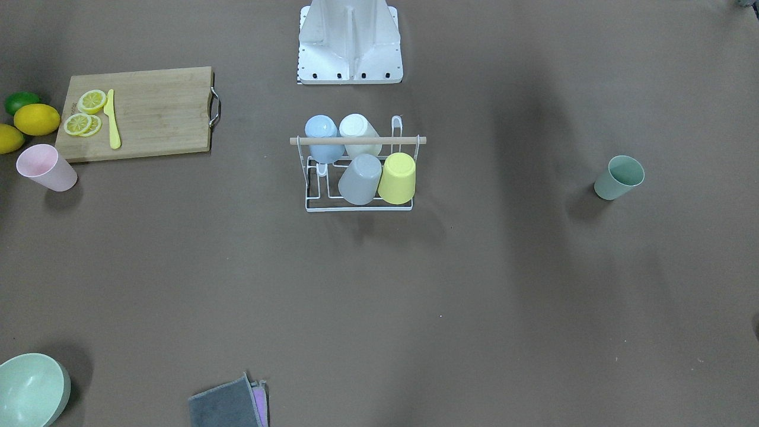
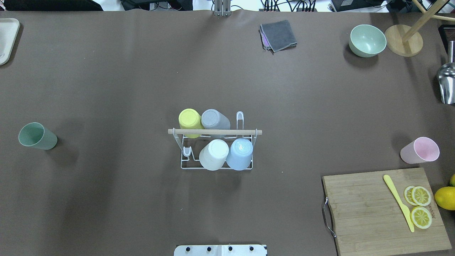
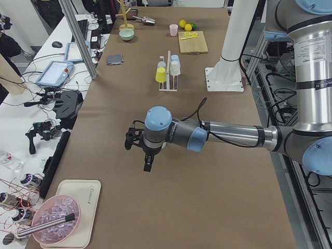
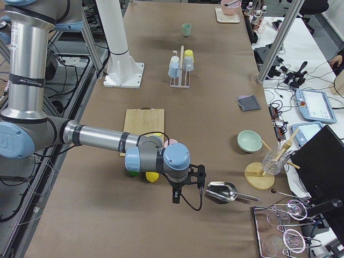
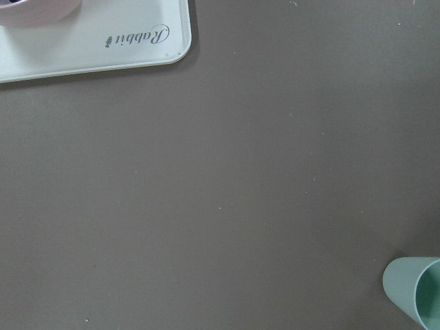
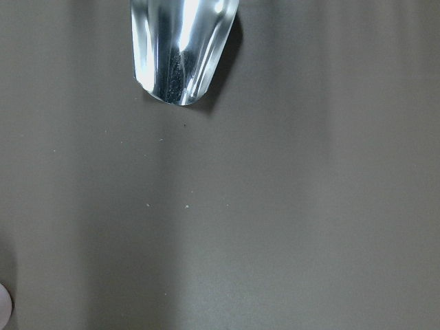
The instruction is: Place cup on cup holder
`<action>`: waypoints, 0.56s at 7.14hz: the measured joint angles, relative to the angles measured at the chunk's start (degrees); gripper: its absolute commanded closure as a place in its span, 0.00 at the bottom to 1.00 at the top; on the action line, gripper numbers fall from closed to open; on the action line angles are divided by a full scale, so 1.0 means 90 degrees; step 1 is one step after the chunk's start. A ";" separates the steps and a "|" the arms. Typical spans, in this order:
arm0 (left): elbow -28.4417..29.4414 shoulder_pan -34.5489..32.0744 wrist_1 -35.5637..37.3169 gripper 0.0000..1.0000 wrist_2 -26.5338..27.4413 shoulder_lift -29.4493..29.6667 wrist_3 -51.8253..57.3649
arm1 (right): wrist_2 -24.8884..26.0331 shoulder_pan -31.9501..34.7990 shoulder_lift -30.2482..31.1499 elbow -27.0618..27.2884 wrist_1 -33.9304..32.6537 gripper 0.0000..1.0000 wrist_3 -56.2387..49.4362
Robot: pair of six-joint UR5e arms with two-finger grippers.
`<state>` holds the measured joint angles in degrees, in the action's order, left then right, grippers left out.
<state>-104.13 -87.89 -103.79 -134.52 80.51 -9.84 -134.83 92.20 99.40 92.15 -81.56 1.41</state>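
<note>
1. Nearest the left-end camera hangs your left gripper (image 3: 147, 168), fingers pointing down over the brown table (image 3: 207, 207). You cannot tell from that view whether they are spread or pressed together.
2. Its wrist camera shows you a mint-green plastic cup (image 5: 416, 289) standing upright near that hand, at the view's lower right edge. The corner of a white rectangular tray (image 5: 89, 41) sits at the upper left.
3. Your right gripper (image 4: 175, 199) hangs the same way at the opposite end of the table, and its fingers' state cannot be told either.
4. Just beside the right gripper lies a shiny steel scoop (image 4: 222, 191). A pale pink plastic cup (image 2: 420, 150) stands upright near that hand too, next to a bamboo cutting board (image 2: 373, 209).
5. Well apart from both hands, mid-table between them, stands the white wire cup holder with a wooden rod handle (image 2: 213, 132).
6. On its prongs you see four cups upside down: a yellow cup (image 2: 190, 122), a grey cup (image 2: 215, 120), a white cup (image 2: 214, 154) and a light blue cup (image 2: 240, 153).
</note>
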 measured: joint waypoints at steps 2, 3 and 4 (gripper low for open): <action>-0.0029 0.0000 -0.0001 0.02 -0.0004 -0.0013 0.0000 | 0.0146 -0.0011 -0.0034 0.0063 -0.0046 0.01 0.0021; -0.0048 0.0000 -0.0001 0.02 -0.0005 -0.0034 0.0000 | 0.0184 -0.0043 -0.0045 0.0077 -0.0064 0.01 0.0028; -0.0048 0.0000 -0.0001 0.02 -0.0003 -0.0043 0.0000 | 0.0183 -0.0116 -0.0071 0.0077 -0.0094 0.01 0.0070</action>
<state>-104.57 -87.89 -103.80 -134.54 80.12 -9.84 -133.18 91.15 98.76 92.85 -82.40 2.04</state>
